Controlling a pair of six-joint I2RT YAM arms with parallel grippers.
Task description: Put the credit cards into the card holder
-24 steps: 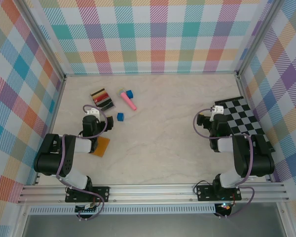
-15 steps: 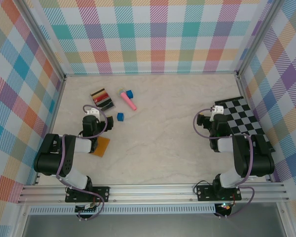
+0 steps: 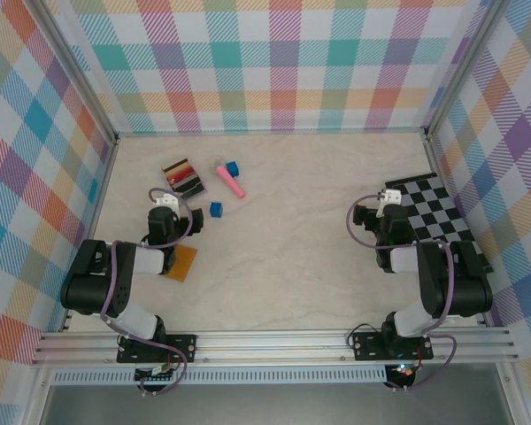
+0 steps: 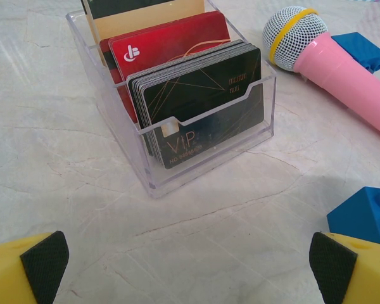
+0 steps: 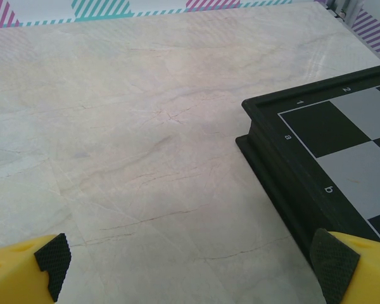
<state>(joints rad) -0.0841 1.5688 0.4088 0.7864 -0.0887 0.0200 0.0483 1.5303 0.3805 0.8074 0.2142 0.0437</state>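
Two arms wait over a pale marbled surface (image 3: 319, 221), and both grippers are spread wide with nothing between the fingers: the left gripper (image 4: 189, 272) points at the cards, and the right gripper (image 5: 192, 266) hangs over bare surface beside one chessboard (image 5: 329, 164). The credit cards (image 4: 196, 107) stand upright in a single clear box (image 4: 145, 171) at the far left of the surface. A black pack is in front, red cards are behind it, and a tan card and a dark card are at the back. The packs sit too tight to count, and the rear cards are cut off by the top of the left wrist view. One card holder (image 3: 186, 264), orange-brown, lies flat well apart from the box at the near left. Its left part is hidden under the left arm (image 3: 128, 266), so it cannot be told whether it is open or folded. One pink toy microphone (image 4: 329, 57) lies just right of the box, its handle running out of the wrist view. There are two blue blocks: one blue block (image 3: 233, 167) sits against the microphone's head, and a second blue block (image 3: 216, 209) sits nearer the arms. The chessboard's near left part is hidden behind the right arm in the top view.
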